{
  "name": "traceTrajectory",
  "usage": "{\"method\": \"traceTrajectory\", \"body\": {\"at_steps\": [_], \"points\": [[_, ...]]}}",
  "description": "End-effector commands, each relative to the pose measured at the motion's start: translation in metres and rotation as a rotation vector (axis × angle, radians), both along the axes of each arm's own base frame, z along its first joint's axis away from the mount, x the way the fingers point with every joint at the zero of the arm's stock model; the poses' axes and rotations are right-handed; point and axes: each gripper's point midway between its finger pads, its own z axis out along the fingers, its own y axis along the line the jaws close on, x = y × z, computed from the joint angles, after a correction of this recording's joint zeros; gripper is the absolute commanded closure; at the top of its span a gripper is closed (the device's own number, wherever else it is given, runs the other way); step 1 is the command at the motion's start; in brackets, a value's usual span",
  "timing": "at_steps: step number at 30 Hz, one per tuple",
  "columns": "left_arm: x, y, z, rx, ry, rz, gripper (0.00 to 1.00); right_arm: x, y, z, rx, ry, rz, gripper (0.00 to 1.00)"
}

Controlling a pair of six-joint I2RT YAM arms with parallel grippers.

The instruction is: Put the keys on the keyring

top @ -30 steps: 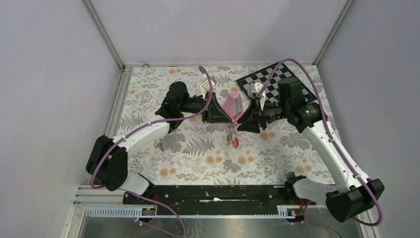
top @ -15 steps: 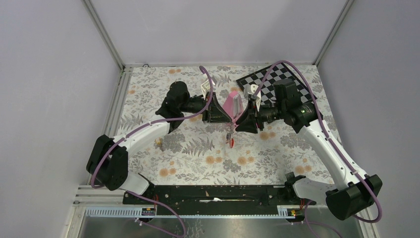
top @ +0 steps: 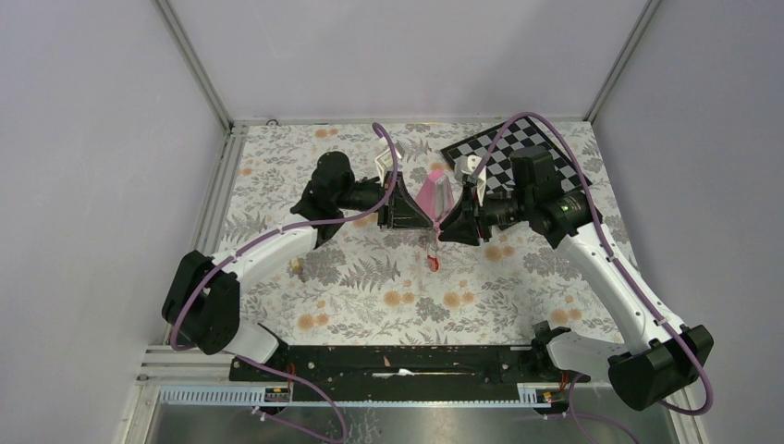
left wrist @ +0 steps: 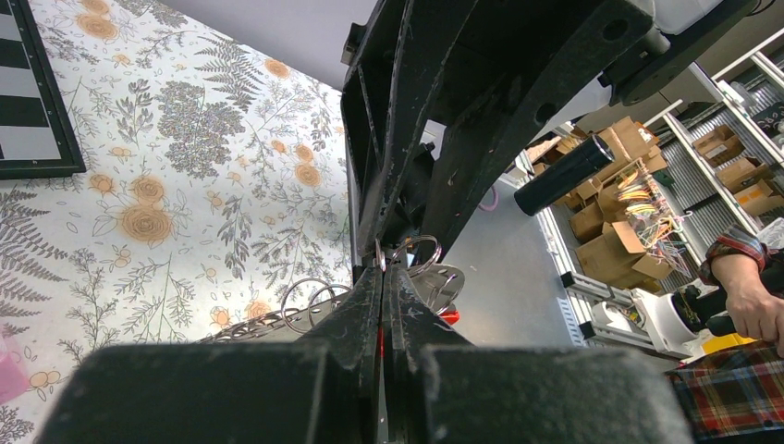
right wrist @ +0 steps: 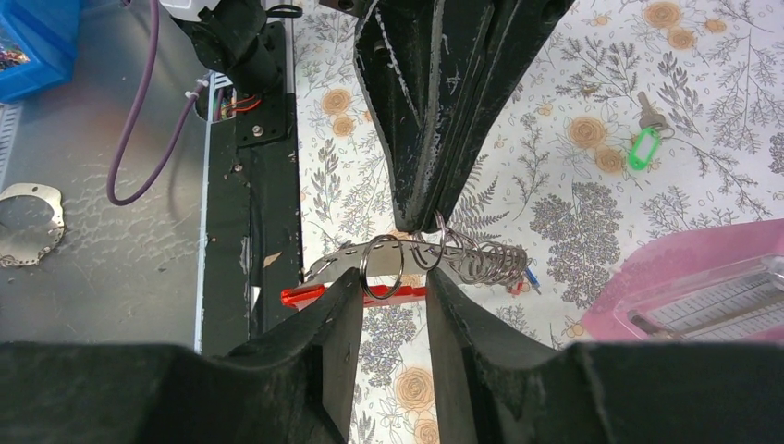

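The keyring (right wrist: 337,259) is a thin grey plate with a red bar (right wrist: 310,296) below it and several split rings (right wrist: 481,261) threaded on it. It hangs in the air above the floral mat, its red end (top: 433,264) lowest. My left gripper (left wrist: 384,271) is shut on its edge, with rings (left wrist: 310,298) showing on both sides of the fingers. My right gripper (right wrist: 396,277) faces the left gripper (top: 425,222) and is open, its fingertips on either side of one split ring (right wrist: 381,268). A key with a green tag (right wrist: 644,143) lies on the mat.
A pink pyramid-shaped object (top: 435,193) stands just behind the two grippers and fills the right edge of the right wrist view (right wrist: 703,287). A checkerboard (top: 518,148) lies at the back right. The black base rail (top: 398,361) runs along the near edge.
My right gripper has moved left, closer to the left gripper and the hanging keyring, and its jaws have narrowed a little. The left arm has stayed still.
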Motion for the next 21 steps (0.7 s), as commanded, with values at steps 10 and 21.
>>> {"method": "traceTrajectory", "body": {"at_steps": [10,21], "points": [[0.0071,-0.0021,0.0206,-0.045,-0.075,0.022,1.0,0.0011,0.0041,0.0054,0.018,-0.022,0.009,0.79],[0.0059,0.0004,0.015,-0.018,-0.105,0.023,1.0,0.0045,0.0058,0.0118,0.044,-0.012,0.005,1.0]]}}
